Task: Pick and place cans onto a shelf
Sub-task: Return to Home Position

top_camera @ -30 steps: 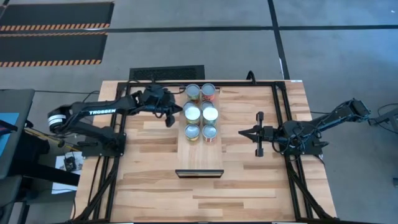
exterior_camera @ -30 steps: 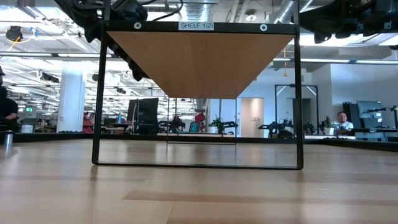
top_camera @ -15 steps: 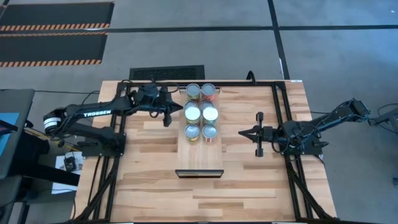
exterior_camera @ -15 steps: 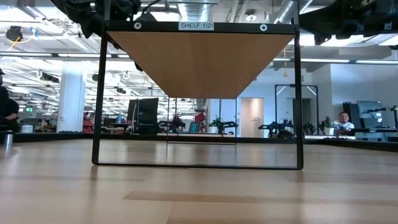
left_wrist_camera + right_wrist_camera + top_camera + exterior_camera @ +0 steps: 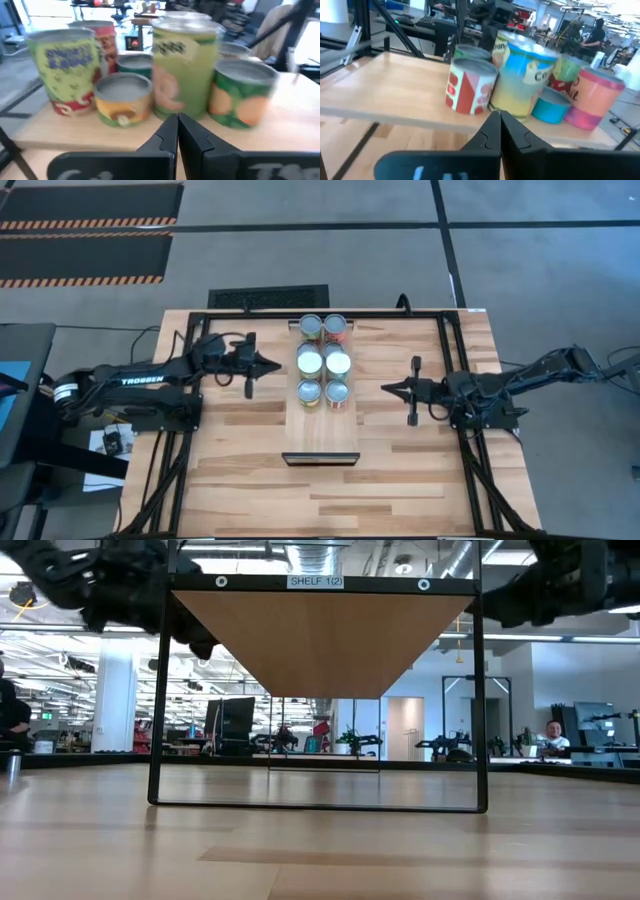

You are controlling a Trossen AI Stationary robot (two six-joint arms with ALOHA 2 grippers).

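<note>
We count eight small cylindrical tin cans (image 5: 310,361) standing upright on the long light-wood shelf (image 5: 322,435). They form two columns of four, grouped on the half of the plank farther from its dark front edge. From above, the middle pair has white tops and the other six tops look silvery. The left wrist view shows a tall pale-green can (image 5: 185,65), a short yellow can (image 5: 122,100) just beside it, and a green-and-orange can (image 5: 242,92) on its other side.

There are two dark arms, one at each side of the shelf, over the planked wooden table (image 5: 250,480). The left gripper (image 5: 272,366) hangs near the cans without touching them, its fingers (image 5: 167,132) pressed together and holding nothing. The right gripper (image 5: 388,390) points at the cans from the opposite side, also apart from them, its fingers (image 5: 490,131) likewise closed on nothing.
</note>
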